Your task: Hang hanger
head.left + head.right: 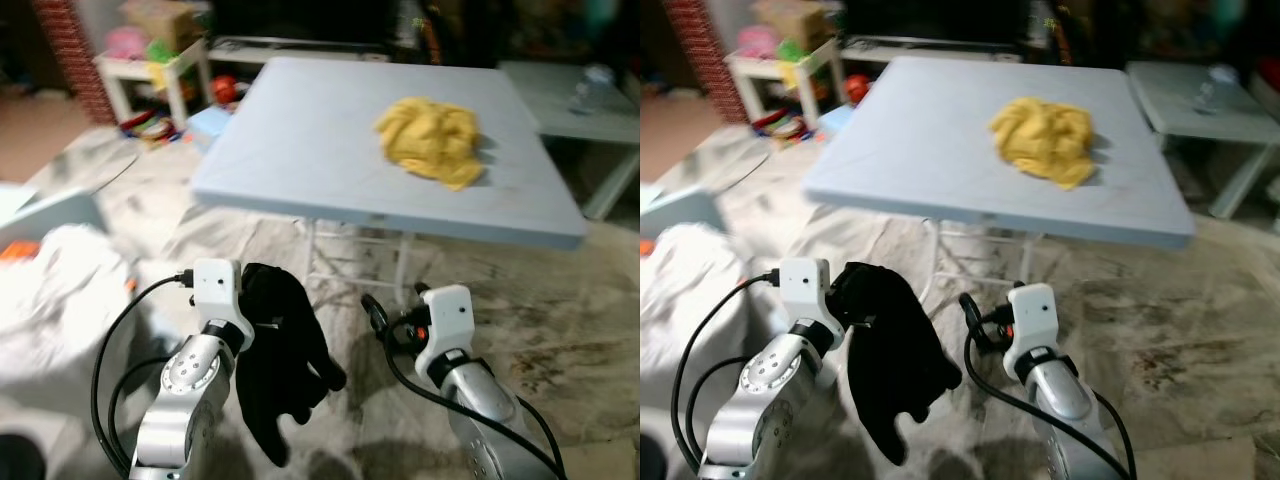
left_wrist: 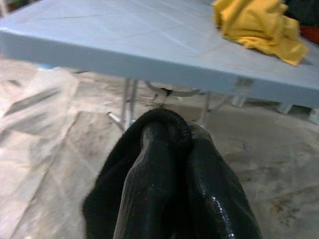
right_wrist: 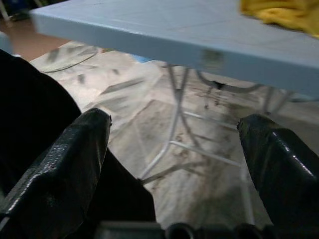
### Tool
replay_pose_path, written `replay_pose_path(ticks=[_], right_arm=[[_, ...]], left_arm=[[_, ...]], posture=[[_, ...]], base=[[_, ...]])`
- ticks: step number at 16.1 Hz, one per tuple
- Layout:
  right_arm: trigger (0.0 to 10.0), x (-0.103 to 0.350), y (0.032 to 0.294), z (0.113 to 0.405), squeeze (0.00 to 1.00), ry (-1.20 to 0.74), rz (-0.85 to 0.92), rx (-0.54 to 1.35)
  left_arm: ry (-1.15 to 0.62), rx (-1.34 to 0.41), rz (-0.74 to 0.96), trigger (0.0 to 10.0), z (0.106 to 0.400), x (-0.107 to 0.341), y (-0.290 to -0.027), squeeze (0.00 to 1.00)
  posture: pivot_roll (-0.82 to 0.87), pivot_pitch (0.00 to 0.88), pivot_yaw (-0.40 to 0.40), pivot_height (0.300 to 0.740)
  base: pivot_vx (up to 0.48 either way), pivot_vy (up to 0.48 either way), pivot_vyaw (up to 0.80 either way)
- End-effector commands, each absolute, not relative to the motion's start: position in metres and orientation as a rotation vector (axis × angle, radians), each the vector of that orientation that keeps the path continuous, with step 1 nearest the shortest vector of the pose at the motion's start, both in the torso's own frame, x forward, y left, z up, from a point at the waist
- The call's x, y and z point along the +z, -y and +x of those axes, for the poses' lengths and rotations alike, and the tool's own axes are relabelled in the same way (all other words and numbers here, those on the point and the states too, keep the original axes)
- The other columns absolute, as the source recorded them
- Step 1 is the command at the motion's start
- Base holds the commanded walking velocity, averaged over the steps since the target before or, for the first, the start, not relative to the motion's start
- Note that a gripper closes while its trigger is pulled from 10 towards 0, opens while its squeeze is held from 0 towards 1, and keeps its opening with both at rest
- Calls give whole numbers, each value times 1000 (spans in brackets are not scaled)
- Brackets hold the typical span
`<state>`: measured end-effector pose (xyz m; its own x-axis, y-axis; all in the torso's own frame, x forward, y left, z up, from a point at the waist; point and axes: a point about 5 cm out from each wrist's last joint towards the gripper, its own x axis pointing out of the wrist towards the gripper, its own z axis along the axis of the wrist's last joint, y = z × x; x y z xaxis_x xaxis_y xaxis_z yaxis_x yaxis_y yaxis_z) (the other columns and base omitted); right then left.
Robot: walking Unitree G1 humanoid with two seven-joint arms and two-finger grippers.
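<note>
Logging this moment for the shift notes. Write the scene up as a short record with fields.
left gripper: shut on black cloth, held low in front of the table
right gripper: open, holding nothing, beside the black cloth
table: light blue, ahead of both arms
yellow cloth: crumpled on the table's right part
floor: covered with pale sheeting
hanger: none visible

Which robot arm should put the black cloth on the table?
Probably the left. The left gripper is shut on the black cloth, short of the table. The right gripper is open, holding nothing.
</note>
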<state>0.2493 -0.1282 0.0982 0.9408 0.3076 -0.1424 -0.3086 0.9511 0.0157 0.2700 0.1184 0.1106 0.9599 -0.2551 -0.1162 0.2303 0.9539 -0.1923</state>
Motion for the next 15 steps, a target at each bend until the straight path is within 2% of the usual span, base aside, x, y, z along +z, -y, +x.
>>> replay_pose_path(ticks=[1,9,15], right_arm=[[10000,99,134,250,0,-146,-16,300],[10000,99,132,252,0,-144,-12,305],[10000,100,132,254,0,-140,-13,304]], left_arm=[[-114,-273,-177,10000,270,118,-111,0],[-116,-284,-174,10000,272,118,-109,0],[-132,-274,-167,10000,273,116,-108,0]], posture=[[-48,73,-2,740],[-46,62,5,740],[-46,58,4,740]], base=[[255,0,-600],[244,0,-774],[0,0,-686]])
